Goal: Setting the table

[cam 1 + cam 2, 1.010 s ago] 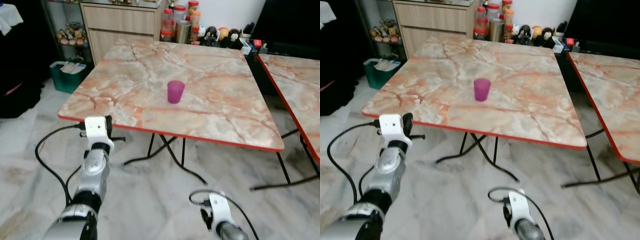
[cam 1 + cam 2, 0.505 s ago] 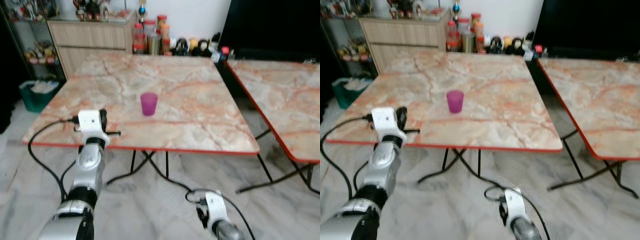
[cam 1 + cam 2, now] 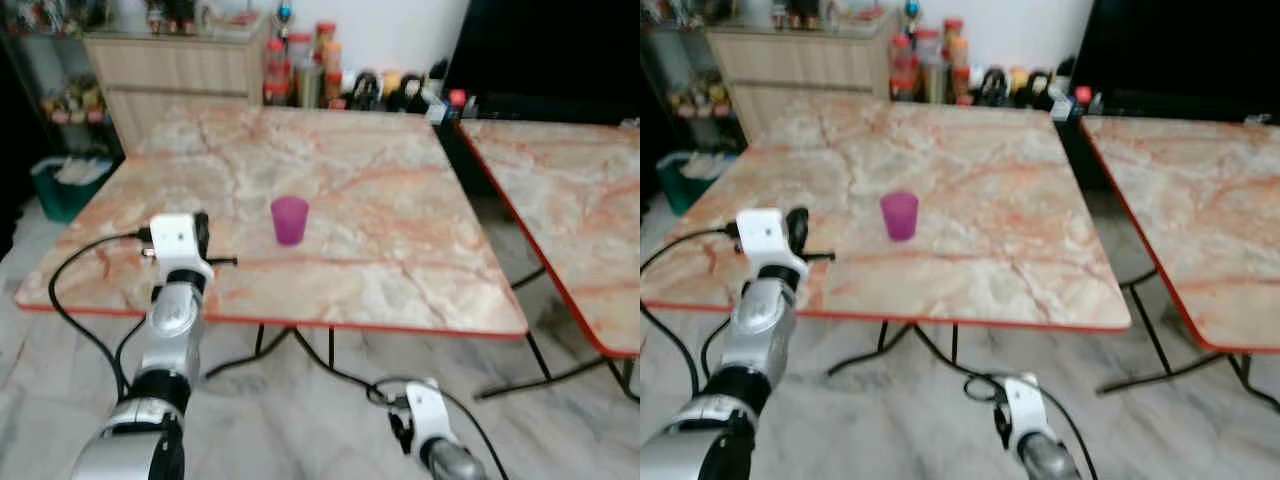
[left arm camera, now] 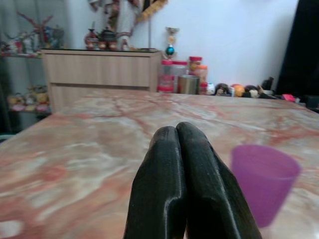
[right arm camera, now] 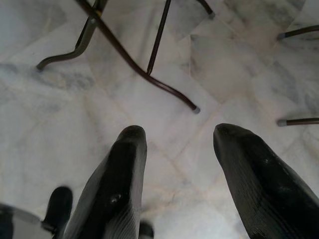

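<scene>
Cup: purple cup (image 3: 290,220) upright, mid marble table (image 3: 400,240).
L gripper (image 4: 185,149): fingers pressed together, empty, over table's near-left part, cup to its right.
R gripper (image 5: 179,149): fingers spread, empty, low over floor (image 5: 60,99) by table legs (image 5: 149,64).

The surface (image 3: 380,200) looks like polished marble — cream veined with orange, faintly glossy, trimmed with a thin red edge. Near its middle the purple cup (image 3: 290,220) reads as smooth, slightly translucent plastic. The left end effector (image 4: 185,174) has matt black fingers pressed together, rubbery in look; the right end effector (image 5: 177,172) shows the same dull black finish, fingers apart. The floor (image 5: 149,109) is pale marble tile — smooth, softly shiny. The cabinet (image 4: 99,69) past the far edge looks like light matt wood.
</scene>
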Tool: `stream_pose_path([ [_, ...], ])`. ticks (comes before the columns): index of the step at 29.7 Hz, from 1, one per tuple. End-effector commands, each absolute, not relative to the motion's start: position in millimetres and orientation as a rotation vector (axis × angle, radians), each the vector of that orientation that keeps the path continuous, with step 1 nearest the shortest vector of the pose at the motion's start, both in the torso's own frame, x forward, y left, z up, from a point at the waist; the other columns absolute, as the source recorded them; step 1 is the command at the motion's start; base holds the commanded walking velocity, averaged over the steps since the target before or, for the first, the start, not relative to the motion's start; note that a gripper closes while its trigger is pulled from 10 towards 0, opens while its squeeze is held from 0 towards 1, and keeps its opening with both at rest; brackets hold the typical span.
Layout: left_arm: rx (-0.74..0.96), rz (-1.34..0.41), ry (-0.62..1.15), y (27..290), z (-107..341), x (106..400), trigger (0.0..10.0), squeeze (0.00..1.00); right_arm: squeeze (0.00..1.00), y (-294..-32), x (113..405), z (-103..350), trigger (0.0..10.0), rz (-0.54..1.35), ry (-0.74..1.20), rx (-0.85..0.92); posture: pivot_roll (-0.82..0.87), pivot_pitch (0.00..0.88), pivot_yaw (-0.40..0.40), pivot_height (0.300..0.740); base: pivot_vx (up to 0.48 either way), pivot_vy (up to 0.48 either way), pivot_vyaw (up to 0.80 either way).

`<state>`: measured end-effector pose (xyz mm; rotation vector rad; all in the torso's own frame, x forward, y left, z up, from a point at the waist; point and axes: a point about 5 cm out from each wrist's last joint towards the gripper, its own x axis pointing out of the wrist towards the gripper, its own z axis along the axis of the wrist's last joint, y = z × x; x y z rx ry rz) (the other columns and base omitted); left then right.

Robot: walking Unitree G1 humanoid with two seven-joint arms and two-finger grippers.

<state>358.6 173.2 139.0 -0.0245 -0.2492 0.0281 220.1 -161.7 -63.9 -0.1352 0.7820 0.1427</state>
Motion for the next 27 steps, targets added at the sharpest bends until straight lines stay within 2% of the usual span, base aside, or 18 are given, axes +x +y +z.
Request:
stream_pose_path([
  [1, -0.033, 0.007, -0.248, 166.8, 141.2, 360.4, 10.0, 0.0, 0.0, -170.9, 215.2, -66.3, 10.0, 0.113, 0.802, -0.125, 0.02, 0.0, -0.054, 0.719, 0.379, 0.0, 0.0],
  [8, -0.034, 0.005, -0.256, 167.5, 143.8, 361.2, 10.0, 0.0, 0.0, -170.8, 214.4, -67.0, 10.0, 0.111, 0.809, -0.124, 0.02, 0.0, -0.05, 0.719, 0.379, 0.0, 0.0],
  [16, -0.13, 0.015, -0.229, 169.7, 148.4, 366.4, 10.0, 0.0, 0.0, -170.7, 212.7, -68.2, 10.0, 0.113, 0.821, -0.128, 0.02, 0.0, -0.047, 0.719, 0.0, 0.0, 0.0],
  [17, -0.149, 0.005, -0.22, 169.1, 148.5, 367.5, 10.0, 1.0, 0.0, -170.8, 212.3, -68.4, 10.0, 0.113, 0.822, -0.128, 0.02, 0.0, -0.047, 0.719, 0.0, 0.0, 0.0],
  [27, -0.216, -0.058, -0.223, 163.7, 163.7, 375.0, 10.0, 1.0, 0.0, -171.1, 211.0, -69.2, 10.0, 0.104, 0.825, -0.123, 0.02, 0.0, -0.041, 0.719, 0.0, 0.0, 0.0],
])
